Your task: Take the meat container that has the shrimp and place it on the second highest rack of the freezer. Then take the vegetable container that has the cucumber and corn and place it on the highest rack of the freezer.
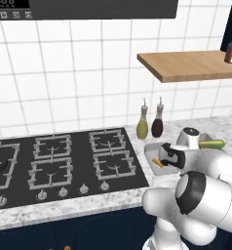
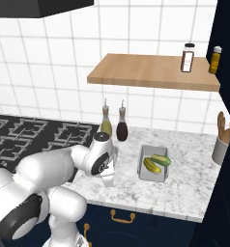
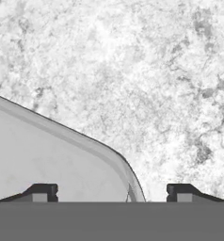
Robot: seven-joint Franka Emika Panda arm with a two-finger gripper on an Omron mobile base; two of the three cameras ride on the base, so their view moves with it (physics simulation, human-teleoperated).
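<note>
So the gripper [image 3: 112,190] sits low over the marble worktop [image 2: 184,183], wrist pointing straight down, which makes sense if it's lining up on the rim of the meat container [image 3: 48,160] to grab it by the wall. In the hand view, that pale tray's rounded corner runs right between the two fingertips [image 3: 41,192], one tip over the tray floor and one over bare marble. The jaws are spread wide, straddling the wall, not pinching anything as far as I can tell. The shrimp [image 1: 157,163] peeks out orange beside the wrist. The vegetable container [image 2: 153,164] with cucumber [image 2: 161,159] and corn [image 2: 151,165] waits just to the right, untouched.
</note>
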